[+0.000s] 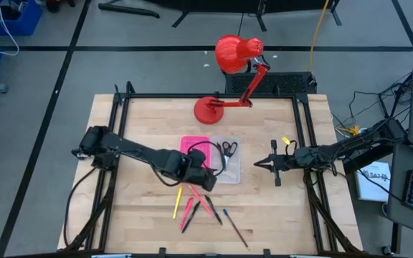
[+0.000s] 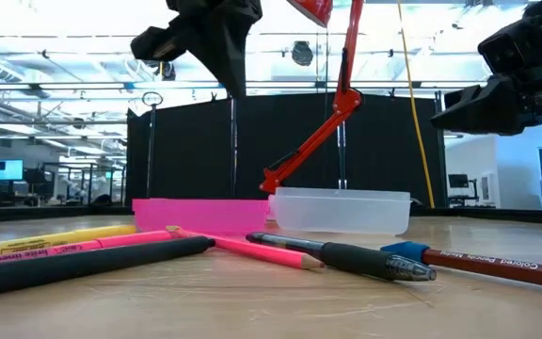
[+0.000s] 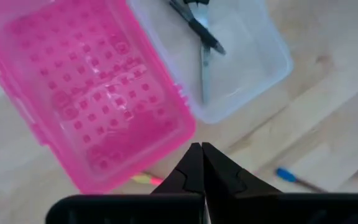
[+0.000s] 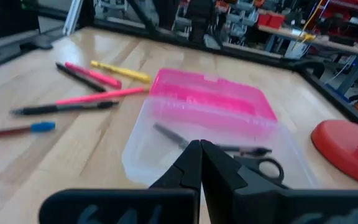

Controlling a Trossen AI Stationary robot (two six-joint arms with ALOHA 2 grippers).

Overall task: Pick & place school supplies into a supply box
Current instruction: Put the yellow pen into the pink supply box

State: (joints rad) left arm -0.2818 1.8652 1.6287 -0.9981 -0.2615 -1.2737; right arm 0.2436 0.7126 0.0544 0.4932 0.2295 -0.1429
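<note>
The supply box lies open on the table: its pink perforated half (image 1: 194, 145) (image 3: 98, 93) is joined to the clear tray (image 1: 229, 169) (image 4: 143, 157). Black-handled scissors (image 1: 228, 148) (image 4: 229, 149) lie flat in the clear tray. Several pens and pencils (image 1: 192, 208) (image 2: 111, 250) lie on the wood nearer the table's near edge, among them a red pencil with a blue tip (image 4: 17, 129). My left gripper (image 1: 208, 180) (image 3: 201, 148) hovers, shut and empty, over the box's near edge. My right gripper (image 1: 258, 165) (image 4: 199, 144) hovers, shut and empty, right of the clear tray.
A red desk lamp (image 1: 231, 79) stands on its round base (image 1: 210, 109) just beyond the box, with its arm slanting up to the right. Black frame rails (image 1: 117, 107) line the table's sides. Bare wood shows left and right of the pens.
</note>
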